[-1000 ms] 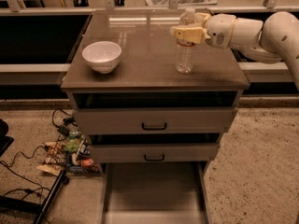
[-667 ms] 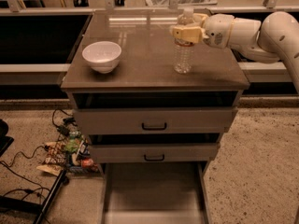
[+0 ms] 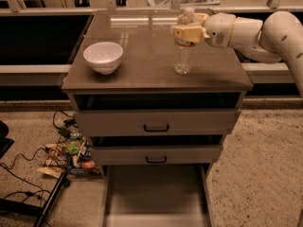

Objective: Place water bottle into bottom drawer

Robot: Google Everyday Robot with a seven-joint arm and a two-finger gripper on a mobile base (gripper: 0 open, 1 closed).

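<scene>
- Gripping the water bottle [image 3: 182, 58] just below its white cap, the gripper [image 3: 188, 33] hangs over the right rear part of the worktop [image 3: 142, 72], its fingers clenched on the bottle at the red-and-white label band.
- The bottle stands upright. Its base is at the worktop surface, though I cannot tell whether it touches.
- Compared with a moment ago, gripper and bottle have drifted slightly to the left, and the white arm [image 3: 255, 30] still reaches in from the right.
- The white bowl [image 3: 103, 56] sits on the left of the worktop where it was, well apart from the bottle.
- The bottom drawer [image 3: 156, 193] is pulled far out below the two upper drawers, unchanged.
</scene>
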